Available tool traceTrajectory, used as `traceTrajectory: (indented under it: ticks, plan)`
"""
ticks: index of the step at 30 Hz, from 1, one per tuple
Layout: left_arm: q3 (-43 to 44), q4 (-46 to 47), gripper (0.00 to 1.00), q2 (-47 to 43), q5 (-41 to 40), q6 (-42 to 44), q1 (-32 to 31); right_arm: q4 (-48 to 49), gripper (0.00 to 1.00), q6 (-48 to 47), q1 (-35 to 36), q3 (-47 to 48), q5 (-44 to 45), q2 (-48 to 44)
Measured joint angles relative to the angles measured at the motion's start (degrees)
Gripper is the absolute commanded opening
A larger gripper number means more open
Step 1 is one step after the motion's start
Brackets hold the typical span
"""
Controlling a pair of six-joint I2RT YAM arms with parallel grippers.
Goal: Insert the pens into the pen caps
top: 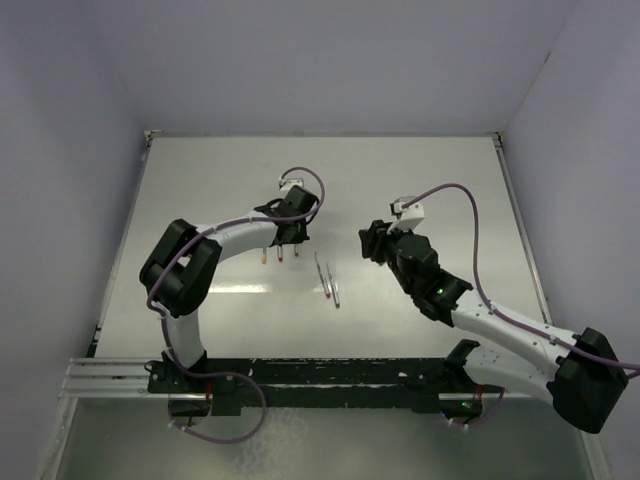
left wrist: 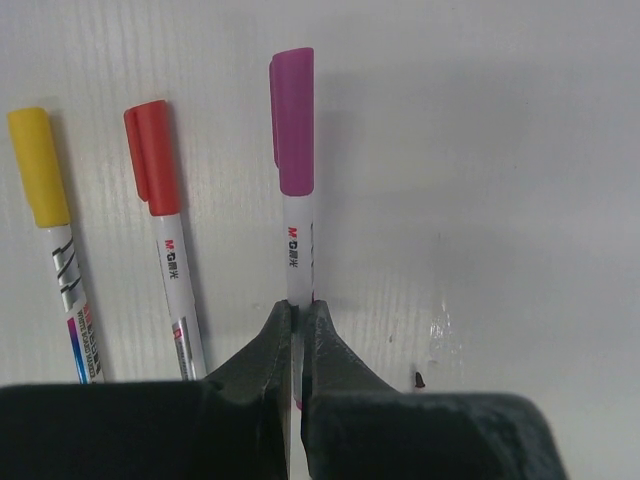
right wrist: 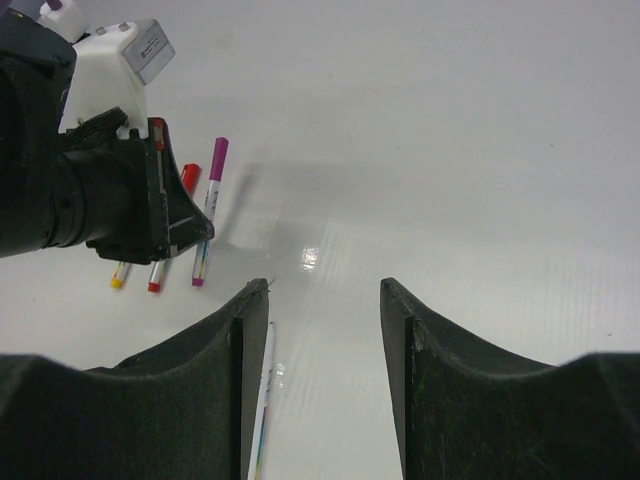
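Near edge: black metal rail (top: 330,372) w/ both arm bases bolted on. Further out, mid-table, two uncapped pens (top: 320,270): slim, straight, silvery-white sticks lying close together, nearly parallel, btwn the two grippers.

R gripper (right wrist: 325,300): broad black fingers, matte & slightly grainy, abt half open w/ nothing btwn them. One uncapped pen lies on the table (right wrist: 450,150) just beside the finger at the left of that view, partly hidden by it.

L gripper (left wrist: 296,325): dark fingers tapering to blunt wedges, pinched tight on the glossy white barrel of a pen (left wrist: 298,255) w/ printed lettering. Can't tell if that pen is lifted or lying flat. Past the fingers its purple cap (left wrist: 293,120) is on: smooth plastic, rounded end, clip along one side. Alongside, apart from it, two more pens w/ a red cap (left wrist: 152,155) & a yellow cap (left wrist: 38,165). Table is white, faintly ribbed, slight sheen.
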Motion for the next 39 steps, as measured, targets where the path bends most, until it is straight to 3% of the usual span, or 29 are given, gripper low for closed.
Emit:
traceTrajectory:
  ticks: [6, 12, 15, 29, 39]
  plan:
    - [0.39, -1.36, 0.05, 0.74, -0.63, -1.49, 0.72, -0.02, 0.50, 0.09, 0.00, 0.00, 0.00, 1.05]
    - [0.39, -2.32, 0.27, 1.33, -0.98, -2.23, 1.51, 0.09, 0.50, 0.22, 0.00, 0.00, -0.02, 1.88]
    - [0.39, -2.56, 0.33, 1.42, -0.98, -2.82, 1.60, 0.17, 0.50, 0.22, 0.00, 0.00, -0.02, 2.05]
    - [0.39, -2.40, 0.35, 0.46, 0.00, -1.64, 1.77, 0.31, 0.50, 0.24, 0.00, 0.00, 0.00, 2.23]
    - [0.37, -0.42, 0.39, -9.75, 0.81, 0.50, -0.42, 0.50, 0.53, 1.22, 0.00, -0.09, 2.80, 3.39]
